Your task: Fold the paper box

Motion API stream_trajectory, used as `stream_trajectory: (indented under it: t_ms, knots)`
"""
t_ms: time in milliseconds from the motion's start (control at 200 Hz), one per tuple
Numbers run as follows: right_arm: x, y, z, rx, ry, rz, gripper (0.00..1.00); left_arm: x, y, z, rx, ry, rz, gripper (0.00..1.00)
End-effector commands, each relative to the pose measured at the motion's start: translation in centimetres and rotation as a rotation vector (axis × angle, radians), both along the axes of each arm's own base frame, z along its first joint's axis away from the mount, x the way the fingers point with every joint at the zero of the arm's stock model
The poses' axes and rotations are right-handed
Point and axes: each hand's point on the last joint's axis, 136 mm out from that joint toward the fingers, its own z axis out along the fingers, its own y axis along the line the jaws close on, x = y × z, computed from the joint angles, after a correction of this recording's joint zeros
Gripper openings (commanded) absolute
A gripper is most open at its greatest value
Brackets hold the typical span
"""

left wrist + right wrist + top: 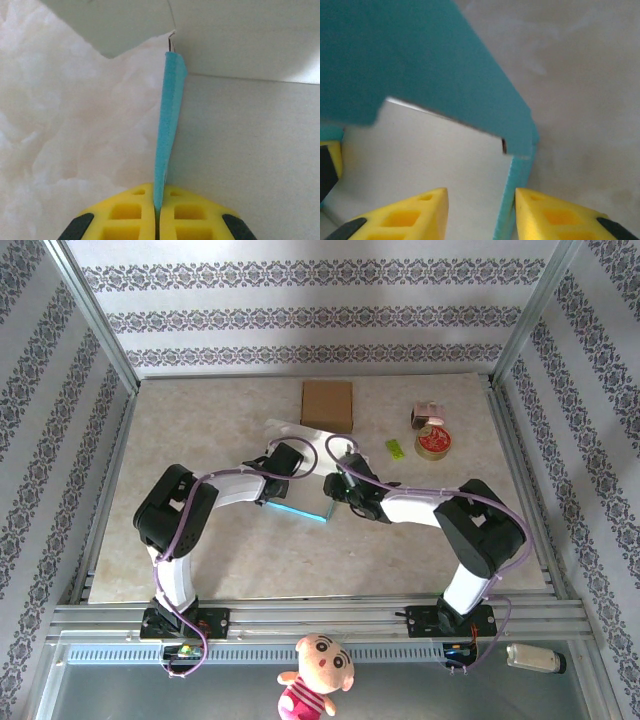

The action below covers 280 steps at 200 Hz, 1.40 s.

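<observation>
The paper box (300,510), teal outside and white inside, lies partly folded at the table's middle between both arms. My left gripper (278,485) is shut on a thin teal flap (170,110), which stands edge-on and runs up from the closed yellow fingertips (157,210). My right gripper (335,495) has its jaws apart (481,192), astride an upright teal wall (517,180). That wall rests against the right finger, and the left finger sits over the white inner panel (430,155). A teal flap (420,65) leans over the panel above.
A brown cardboard box (327,405) sits at the back centre. To the right are a small green item (395,448), a pink packet (428,416) and a round tin (433,444). A plush doll (316,672) lies below the near rail. Metal frame posts flank the table.
</observation>
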Motion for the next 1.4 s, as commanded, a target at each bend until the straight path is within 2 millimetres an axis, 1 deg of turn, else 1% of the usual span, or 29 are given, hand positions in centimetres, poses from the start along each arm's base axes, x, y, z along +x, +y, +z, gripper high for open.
stream_trajectory:
  t_ms: [0,65,160,215,245,275,300,415,460,600,695,755,899,1009,1129,1209,1259,1394]
  knots:
    - [-1.0,-0.2,-2.5,-0.061,0.054,0.008,0.30,-6.0,-2.3,-8.7,-0.232,0.303,-0.029,0.00]
    - [-1.2,-0.7,-2.8,-0.085,0.054,0.002,0.25,-6.7,-2.0,-9.3,-0.214,0.322,-0.017,0.00]
    - [-1.3,-1.2,-2.7,-0.106,0.049,-0.003,0.23,-7.1,-0.5,-9.7,-0.125,0.333,0.010,0.00]
    - [-1.3,-1.2,-2.5,-0.111,0.044,0.002,0.22,-6.9,-0.2,-9.1,-0.112,0.315,0.011,0.00]
    - [-1.3,-1.3,-2.4,-0.119,0.044,0.005,0.22,-6.7,-0.3,-8.4,-0.120,0.299,0.010,0.00]
    - [-1.3,-1.4,-2.2,-0.123,0.042,0.005,0.21,-6.4,-0.5,-7.6,-0.133,0.281,0.006,0.00]
    - [-1.2,-1.4,-1.9,-0.124,0.036,0.004,0.21,-6.1,-0.8,-6.7,-0.149,0.265,0.003,0.03]
    - [-0.9,-1.8,-0.7,-0.121,0.014,-0.007,0.21,-4.4,-2.4,-1.4,-0.241,0.176,-0.027,0.24]
    - [-0.7,-2.0,-0.2,-0.120,0.002,-0.011,0.21,-3.8,-2.8,0.8,-0.280,0.140,-0.035,0.29]
    - [-0.1,-2.1,1.0,-0.114,-0.017,-0.001,0.22,-2.8,-3.8,6.5,-0.394,0.051,-0.062,0.36]
    - [0.1,-2.2,1.6,-0.113,-0.027,0.007,0.22,-3.1,-4.1,9.3,-0.456,0.007,-0.075,0.41]
    - [0.2,-2.3,1.6,-0.112,-0.026,0.013,0.22,-3.5,-3.8,10.1,-0.469,-0.012,-0.073,0.42]
    - [0.2,-2.5,1.2,-0.122,-0.020,0.044,0.22,-4.5,-2.5,11.2,-0.472,-0.042,-0.039,0.45]
    - [0.0,-2.5,0.6,-0.160,-0.029,0.099,0.20,-5.2,-1.5,11.5,-0.462,-0.053,-0.018,0.47]
    - [-0.3,-2.0,0.4,-0.205,-0.061,0.193,0.21,-5.8,-1.3,11.9,-0.490,-0.065,-0.013,0.48]
    - [-0.5,-2.0,1.0,-0.216,-0.083,0.223,0.26,-6.0,-1.2,12.6,-0.516,-0.083,-0.002,0.48]
    - [-0.6,-2.2,1.9,-0.205,-0.097,0.219,0.29,-6.2,-0.9,13.2,-0.532,-0.098,0.010,0.49]
    - [-1.7,-2.2,5.6,-0.131,-0.153,0.231,0.42,-6.8,0.3,15.7,-0.558,-0.168,0.032,0.49]
